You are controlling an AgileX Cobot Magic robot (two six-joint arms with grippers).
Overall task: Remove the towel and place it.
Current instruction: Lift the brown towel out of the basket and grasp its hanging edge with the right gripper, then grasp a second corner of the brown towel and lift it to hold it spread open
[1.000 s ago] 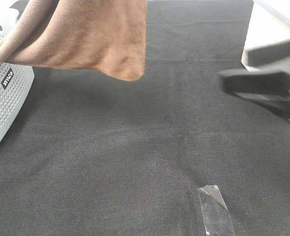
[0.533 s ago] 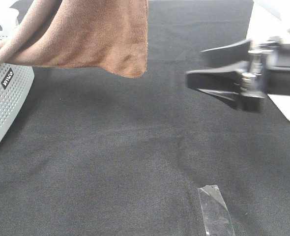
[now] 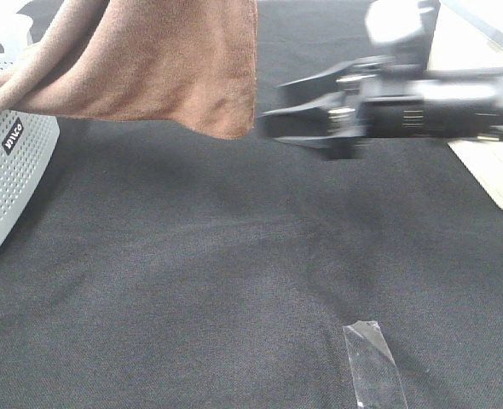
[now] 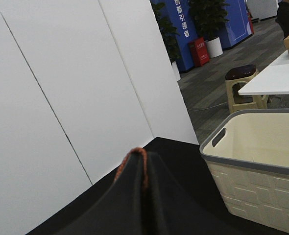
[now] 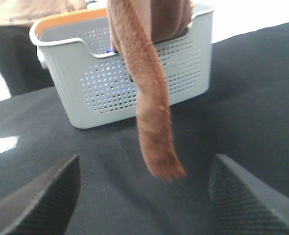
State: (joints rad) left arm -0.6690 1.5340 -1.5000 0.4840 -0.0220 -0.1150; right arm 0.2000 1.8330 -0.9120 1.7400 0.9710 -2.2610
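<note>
The brown towel (image 3: 158, 60) hangs from above over the back left of the black table, its lower corner dangling free and one end draped on the grey basket (image 3: 4, 162). In the left wrist view my left gripper (image 4: 143, 160) is shut on a thin edge of the towel (image 4: 134, 152). My right gripper (image 3: 268, 109), blurred, reaches in from the right and stands open right beside that hanging corner. In the right wrist view the towel (image 5: 152, 117) hangs ahead between the spread fingers (image 5: 41, 196), with the grey basket (image 5: 85, 88) behind it.
A cream basket (image 3: 494, 175) stands at the right edge, and the same cream basket (image 4: 262, 161) appears in the left wrist view. A strip of clear tape (image 3: 375, 366) lies on the black cloth (image 3: 192, 273) near the front.
My right gripper has swept left across the table, from the right edge to beside the towel's hanging corner. The towel has hardly moved.
</note>
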